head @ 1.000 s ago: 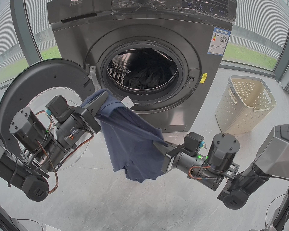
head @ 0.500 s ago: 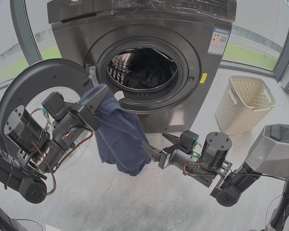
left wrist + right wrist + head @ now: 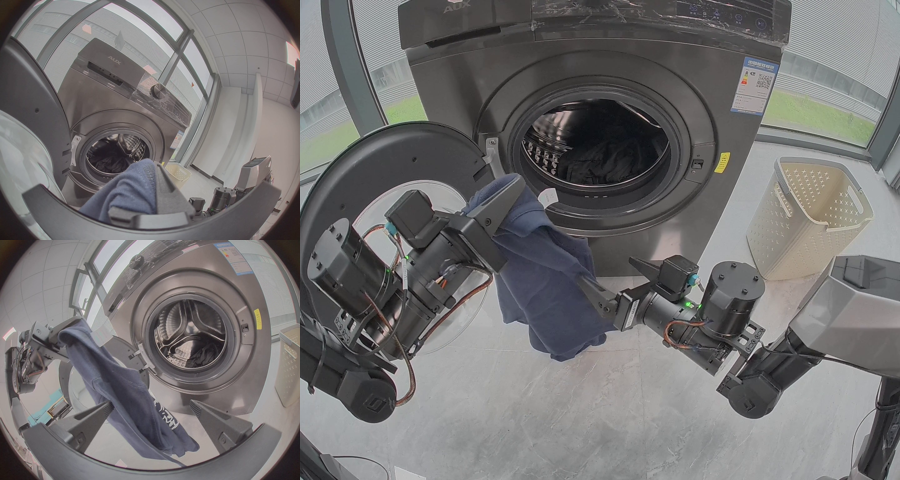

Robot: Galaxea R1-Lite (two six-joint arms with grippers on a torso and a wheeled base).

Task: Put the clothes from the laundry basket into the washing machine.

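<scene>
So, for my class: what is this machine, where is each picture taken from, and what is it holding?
A two-armed robot faces a washing machine whose door stands open. One picture looks down from its head; the others come from cameras on its wrists. Its left jaws are shut on a blue garment hanging in front of the machine; its right jaws are open, close to the cloth. Dark clothes lie in the drum. A laundry basket stands on the floor to the robot's right.
</scene>
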